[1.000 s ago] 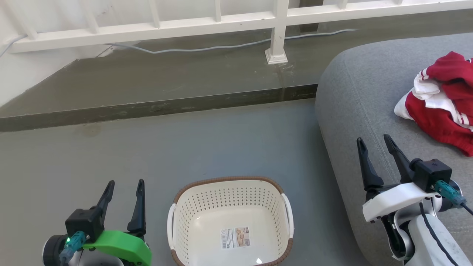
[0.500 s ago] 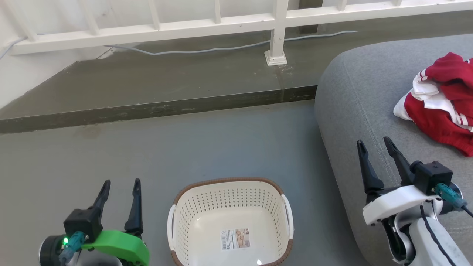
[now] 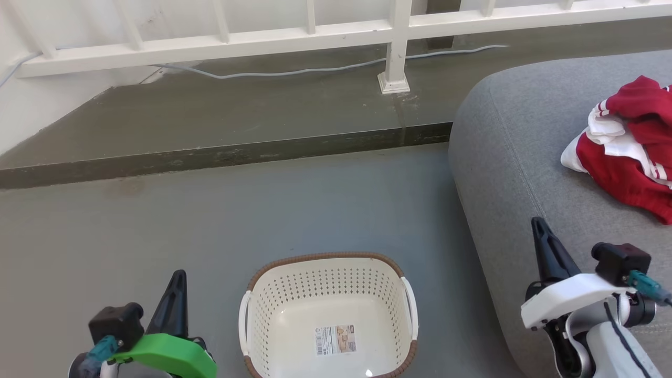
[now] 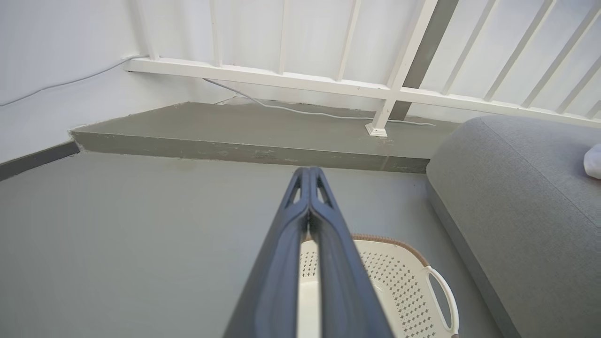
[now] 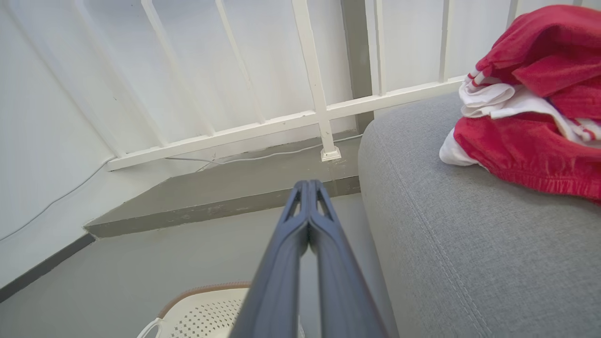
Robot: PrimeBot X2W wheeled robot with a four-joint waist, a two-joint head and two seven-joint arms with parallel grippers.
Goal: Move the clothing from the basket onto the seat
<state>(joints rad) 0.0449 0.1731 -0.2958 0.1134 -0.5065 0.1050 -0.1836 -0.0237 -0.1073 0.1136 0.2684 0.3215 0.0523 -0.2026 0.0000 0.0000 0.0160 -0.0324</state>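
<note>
Sitting on the cream floor of the basket (image 3: 325, 256) is a label sticker (image 3: 336, 339), its print too small to read. Right of the basket and well apart, the clothing (image 3: 625, 157) lies heaped on the grey seat (image 3: 514, 168): red cloth, white trim, striped edges. The right wrist view brings its gathered red hem up close, while the left wrist view catches a white corner. The left gripper (image 3: 179, 274), left of the basket, has its fingers pressed together on nothing. The right gripper (image 3: 537, 223), over the seat's near edge, is the same.
</note>
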